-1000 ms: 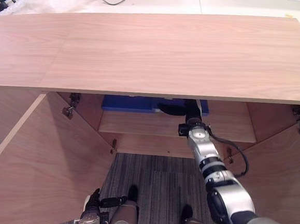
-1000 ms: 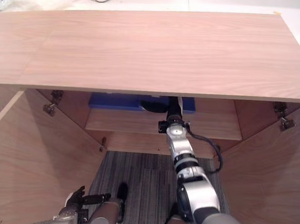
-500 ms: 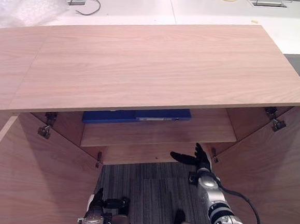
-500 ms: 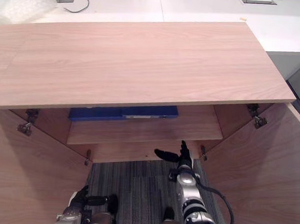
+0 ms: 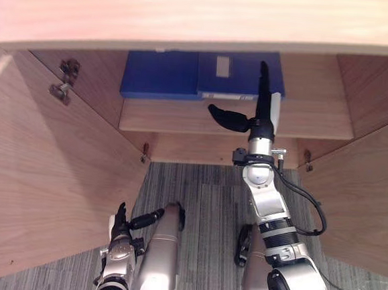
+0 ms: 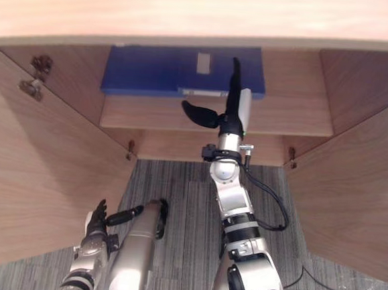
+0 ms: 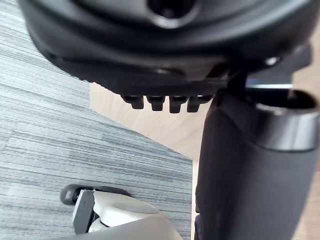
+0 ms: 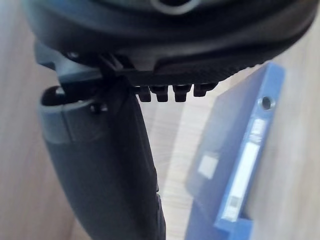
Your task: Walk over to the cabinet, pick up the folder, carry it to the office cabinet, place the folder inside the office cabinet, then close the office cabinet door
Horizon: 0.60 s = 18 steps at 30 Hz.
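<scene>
Fingers: right hand (image 5: 264,112) straight, empty, over shelf's (image 5: 172,117) front edge; left hand (image 5: 121,228) relaxed.
Folder (image 5: 162,74): likely stiff, light; pinch its spine.

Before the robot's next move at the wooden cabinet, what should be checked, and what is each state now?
1. Flat blue folder lies on the shelf inside the wooden cabinet: ok.
2. Right hand open, holding nothing: ok.
3. Right hand clear of the doors' swing: cannot tell; fingers point toward the folder.
4. Left door and right door shut: not ok, both open.
5. Left hand low, open: ok.
</scene>
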Tool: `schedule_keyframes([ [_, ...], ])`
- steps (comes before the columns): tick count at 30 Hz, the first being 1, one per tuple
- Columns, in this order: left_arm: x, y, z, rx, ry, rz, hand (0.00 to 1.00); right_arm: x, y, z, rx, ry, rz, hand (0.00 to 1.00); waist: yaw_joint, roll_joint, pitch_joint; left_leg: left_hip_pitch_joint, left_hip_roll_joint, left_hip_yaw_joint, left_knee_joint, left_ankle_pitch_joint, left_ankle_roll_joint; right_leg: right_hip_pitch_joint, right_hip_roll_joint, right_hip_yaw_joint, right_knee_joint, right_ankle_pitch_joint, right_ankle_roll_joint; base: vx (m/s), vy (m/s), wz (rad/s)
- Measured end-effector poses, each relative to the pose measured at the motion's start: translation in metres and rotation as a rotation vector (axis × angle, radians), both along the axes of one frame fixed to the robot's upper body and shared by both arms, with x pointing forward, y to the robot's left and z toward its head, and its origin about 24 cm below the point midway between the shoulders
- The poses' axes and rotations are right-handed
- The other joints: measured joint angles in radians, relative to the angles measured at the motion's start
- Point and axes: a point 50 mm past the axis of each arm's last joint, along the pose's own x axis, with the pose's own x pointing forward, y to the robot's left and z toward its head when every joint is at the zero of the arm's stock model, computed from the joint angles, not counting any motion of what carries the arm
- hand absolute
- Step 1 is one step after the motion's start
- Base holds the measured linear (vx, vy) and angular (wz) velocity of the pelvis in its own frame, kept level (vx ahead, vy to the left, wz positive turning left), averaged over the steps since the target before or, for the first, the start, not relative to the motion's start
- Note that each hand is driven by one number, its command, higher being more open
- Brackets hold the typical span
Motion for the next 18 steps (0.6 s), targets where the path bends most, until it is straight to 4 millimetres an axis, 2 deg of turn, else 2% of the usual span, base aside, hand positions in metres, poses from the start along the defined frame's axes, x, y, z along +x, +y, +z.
schedule_keyframes([
  [5,0.013,0.005,0.012,0.018,-0.06,0.01,1.0,-0.001,-0.01,0.009,-0.032,-0.031,-0.026,1.0,0.011,-0.001,0.034,-0.083,0.009,0.006,0.108,-0.043,0.008,-0.092,0.003,0.034,0.097,-0.03,0.008,0.0,0.054,-0.13],
  [9,0.016,0.012,0.016,0.044,-0.063,0.015,1.0,-0.002,-0.011,0.043,-0.063,-0.161,-0.015,1.0,0.012,-0.005,0.056,-0.141,0.009,-0.001,0.152,-0.06,0.009,-0.148,0.002,0.037,0.143,-0.052,0.008,0.02,0.003,0.0],
  [10,0.014,0.013,0.013,0.044,-0.038,0.016,1.0,0.001,-0.009,0.062,-0.084,-0.22,-0.007,1.0,0.011,-0.008,0.063,-0.164,0.008,-0.001,0.159,-0.06,0.008,-0.172,0.002,0.037,0.152,-0.055,0.007,0.0,0.0,0.0],
  [11,0.013,0.013,0.011,0.042,-0.025,0.017,1.0,0.002,-0.009,0.069,-0.095,-0.243,-0.007,1.0,0.012,-0.009,0.064,-0.174,0.006,-0.002,0.162,-0.06,0.008,-0.181,0.001,0.036,0.157,-0.057,0.008,0.03,-0.01,0.05],
  [13,0.006,0.014,0.006,0.034,0.005,0.024,1.0,0.004,-0.007,0.099,-0.166,-0.333,0.013,1.0,0.017,-0.014,0.082,-0.198,0.006,-0.008,0.171,-0.06,0.008,-0.201,0.001,0.033,0.167,-0.06,0.007,0.03,-0.007,0.06],
  [18,-0.002,0.016,0.002,0.029,0.026,0.035,1.0,0.01,0.004,0.128,-0.291,-0.391,0.054,1.0,0.021,-0.015,0.083,-0.208,-0.008,-0.02,0.173,-0.061,0.006,-0.208,-0.007,0.025,0.178,-0.073,0.006,0.04,-0.019,0.09],
])
